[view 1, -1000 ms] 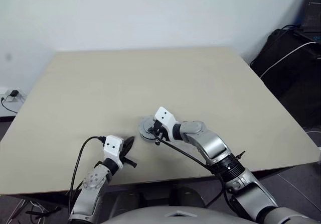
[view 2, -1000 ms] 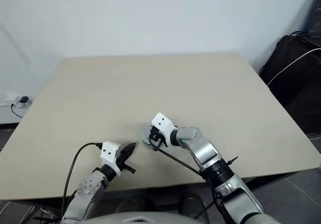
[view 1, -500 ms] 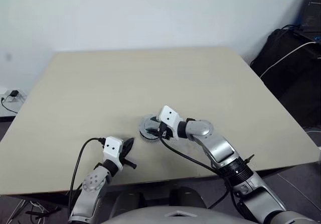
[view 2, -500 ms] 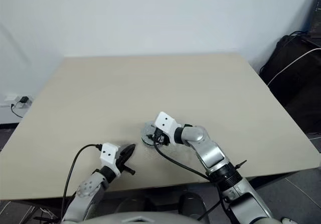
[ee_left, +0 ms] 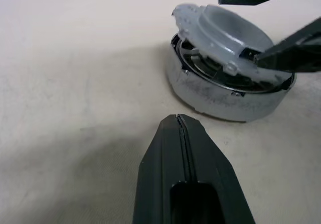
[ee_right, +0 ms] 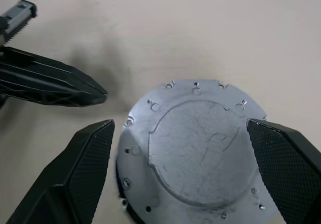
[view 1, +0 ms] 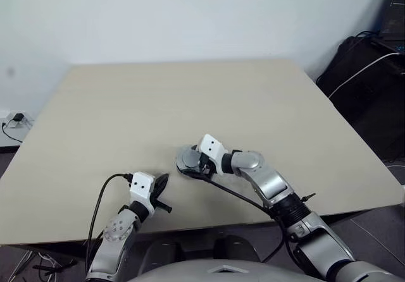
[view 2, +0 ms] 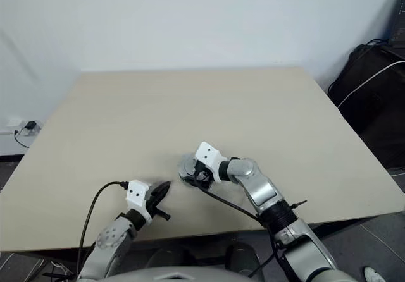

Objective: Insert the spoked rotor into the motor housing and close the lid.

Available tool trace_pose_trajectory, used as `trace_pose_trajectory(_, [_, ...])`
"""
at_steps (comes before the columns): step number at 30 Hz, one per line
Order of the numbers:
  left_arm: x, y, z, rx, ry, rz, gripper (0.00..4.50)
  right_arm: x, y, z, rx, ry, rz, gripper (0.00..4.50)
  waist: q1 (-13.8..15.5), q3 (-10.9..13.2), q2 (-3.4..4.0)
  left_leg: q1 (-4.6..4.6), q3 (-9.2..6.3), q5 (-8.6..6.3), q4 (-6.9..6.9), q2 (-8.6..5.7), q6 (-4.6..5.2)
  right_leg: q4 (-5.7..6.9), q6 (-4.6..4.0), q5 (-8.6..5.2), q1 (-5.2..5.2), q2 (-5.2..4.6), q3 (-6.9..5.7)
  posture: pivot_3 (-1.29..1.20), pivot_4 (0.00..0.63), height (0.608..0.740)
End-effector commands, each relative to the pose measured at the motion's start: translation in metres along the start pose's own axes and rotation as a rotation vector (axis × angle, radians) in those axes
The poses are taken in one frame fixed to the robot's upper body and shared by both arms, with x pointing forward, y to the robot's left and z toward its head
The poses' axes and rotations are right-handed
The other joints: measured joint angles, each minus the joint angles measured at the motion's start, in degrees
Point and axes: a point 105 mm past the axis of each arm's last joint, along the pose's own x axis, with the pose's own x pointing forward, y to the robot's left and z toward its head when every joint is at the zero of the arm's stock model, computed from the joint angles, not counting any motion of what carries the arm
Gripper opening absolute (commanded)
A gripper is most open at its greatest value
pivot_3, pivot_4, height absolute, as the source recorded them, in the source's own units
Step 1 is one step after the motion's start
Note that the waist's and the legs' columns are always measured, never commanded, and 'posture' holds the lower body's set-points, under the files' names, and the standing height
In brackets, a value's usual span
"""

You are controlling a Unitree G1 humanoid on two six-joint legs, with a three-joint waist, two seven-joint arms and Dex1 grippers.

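Lid (ee_right: 200,148) looks thin, stiff, slick metal, sitting tilted on the housing (ee_left: 225,96); my right claw (ee_right: 193,171) straddles its rim, open; left claw (ee_left: 183,133) closed.

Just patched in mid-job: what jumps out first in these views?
The lid lies tilted on the motor housing near the table's front edge, not seated flush. The right gripper straddles it with jaws wide open, fingers off the rim. The left gripper sits shut on the table beside it, pointing at the housing.
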Motion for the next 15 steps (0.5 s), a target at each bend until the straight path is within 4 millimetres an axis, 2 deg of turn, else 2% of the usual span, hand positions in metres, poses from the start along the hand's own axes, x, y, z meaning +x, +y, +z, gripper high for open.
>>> trace_pose_trajectory(1, [0.002,0.001,0.018,0.03,-0.061,0.006,0.0,-0.002,-0.013,0.014,-0.031,-0.046,-0.044,4.48,0.0,0.0,0.0,0.0,0.0,0.0,0.0,0.0,0.0,0.0,0.0,0.0,0.0,0.0,0.0,0.0,0.0,0.74])
trace_pose_trajectory(11, [0.0,0.002,0.019,0.033,-0.065,0.017,0.0,0.0,-0.015,-0.001,-0.006,0.013,-0.025,4.48,-0.1,0.0,0.02,0.01,0.02,0.01,0.0,0.0,-0.01,0.01,-0.01,0.0,0.01,0.0,0.01,0.0,0.0,0.74])
trace_pose_trajectory(14, [0.0,0.002,0.019,0.033,-0.063,0.018,0.0,-0.001,-0.012,-0.002,0.002,0.014,-0.013,3.9,-0.1,0.0,0.02,0.02,0.02,0.01,0.0,0.0,-0.03,0.03,-0.01,0.0,0.0,0.0,0.01,0.0,0.0,0.74])
trace_pose_trajectory(15, [0.0,0.002,0.019,0.032,-0.063,0.017,0.0,-0.001,-0.011,-0.002,0.007,0.011,-0.008,3.56,0.0,0.0,0.02,0.02,0.02,0.02,0.0,0.0,-0.03,0.03,-0.01,0.0,0.01,0.0,0.01,0.0,0.0,0.74])
